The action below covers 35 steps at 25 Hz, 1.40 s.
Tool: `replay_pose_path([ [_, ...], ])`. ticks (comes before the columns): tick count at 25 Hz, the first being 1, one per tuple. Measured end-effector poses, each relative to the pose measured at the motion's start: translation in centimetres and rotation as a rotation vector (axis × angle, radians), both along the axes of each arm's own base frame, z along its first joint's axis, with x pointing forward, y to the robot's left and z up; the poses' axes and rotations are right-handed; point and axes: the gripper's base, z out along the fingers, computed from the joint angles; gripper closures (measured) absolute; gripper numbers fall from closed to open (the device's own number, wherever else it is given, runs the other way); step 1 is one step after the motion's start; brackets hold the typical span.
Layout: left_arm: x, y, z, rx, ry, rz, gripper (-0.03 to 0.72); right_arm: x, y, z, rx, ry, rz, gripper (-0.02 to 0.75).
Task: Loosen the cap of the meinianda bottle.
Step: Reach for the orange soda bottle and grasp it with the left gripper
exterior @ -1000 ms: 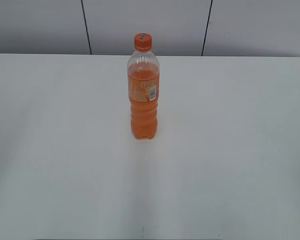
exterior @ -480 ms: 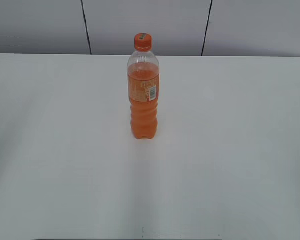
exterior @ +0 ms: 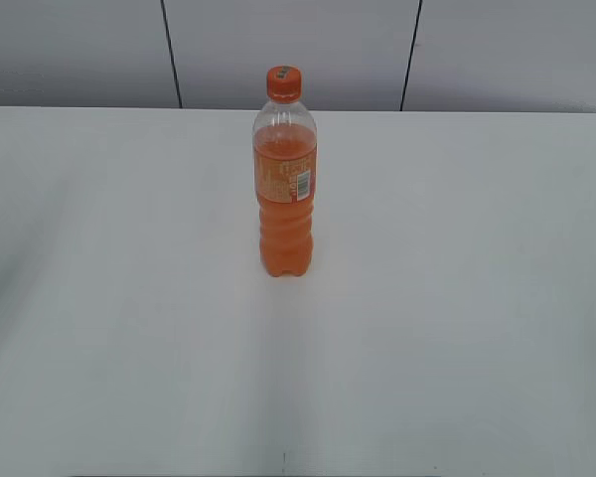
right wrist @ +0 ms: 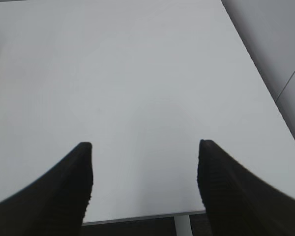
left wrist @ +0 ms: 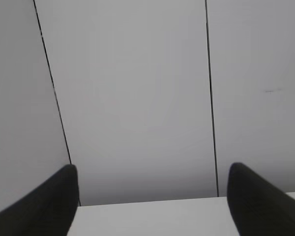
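The meinianda bottle (exterior: 285,199) stands upright near the middle of the white table (exterior: 457,298) in the exterior view. It is clear plastic with orange soda and an orange label with a white barcode patch. The orange cap (exterior: 284,82) sits on its neck. Neither gripper shows in the exterior view. In the left wrist view my left gripper (left wrist: 152,169) is open and empty, facing the wall over the table's far edge. In the right wrist view my right gripper (right wrist: 145,147) is open and empty above bare table. The bottle shows in neither wrist view.
A grey panelled wall (exterior: 298,50) with dark seams rises behind the table's far edge. The right wrist view shows the table's front edge (right wrist: 137,217) and its right edge with a grey wall (right wrist: 285,59) beyond.
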Motion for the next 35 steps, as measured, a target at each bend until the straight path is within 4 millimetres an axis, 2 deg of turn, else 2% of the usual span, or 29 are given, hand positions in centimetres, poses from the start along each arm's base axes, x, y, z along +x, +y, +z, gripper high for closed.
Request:
replay_pose_path([
  [8, 2.2, -0.1, -2.7, 0.014, 0.114, -0.016, 0.127, 0.0, 0.0, 0.0, 0.0, 0.0, 0.0, 0.237],
  [11, 2.8, -0.3, -3.6, -0.01, 0.16, -0.044, 0.148, 0.0, 0.0, 0.0, 0.0, 0.0, 0.0, 0.237],
  [19, 4.3, -1.6, -6.7, -0.008, 0.285, -0.189, 0.182, 0.0, 0.0, 0.0, 0.0, 0.0, 0.0, 0.237],
  [24, 5.6, -2.9, -8.2, 0.005, 0.351, -0.346, 0.182, 0.0, 0.0, 0.0, 0.0, 0.0, 0.0, 0.237],
  [30, 8.2, -4.6, -9.3, 0.017, 0.433, -0.587, 0.182, 0.0, 0.0, 0.0, 0.0, 0.0, 0.0, 0.237],
  [35, 9.7, -6.0, -10.8, 0.099, 0.467, -0.807, 0.182, 0.0, 0.0, 0.0, 0.0, 0.0, 0.0, 0.237],
])
